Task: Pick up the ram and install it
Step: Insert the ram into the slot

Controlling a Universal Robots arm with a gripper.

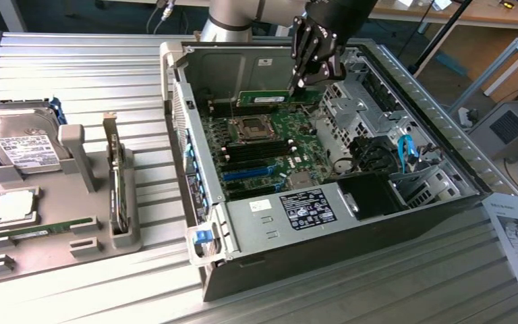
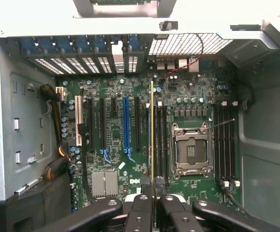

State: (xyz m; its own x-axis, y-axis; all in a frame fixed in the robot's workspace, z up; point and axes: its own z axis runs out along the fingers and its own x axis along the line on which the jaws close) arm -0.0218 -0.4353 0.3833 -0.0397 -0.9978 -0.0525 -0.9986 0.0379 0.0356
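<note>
Ram (image 1: 264, 99) held by fingers (image 2: 141, 215) above motherboard (image 2: 116, 145).

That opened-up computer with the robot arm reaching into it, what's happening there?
A robot arm is fitting memory into the open computer case. Its end effector is shut on the ram, holding it on edge over the motherboard, close to the black slots beside the empty processor socket. It does not look pushed into a slot yet. A tray on the exterior view's left holds other parts, including a hard drive.
</note>
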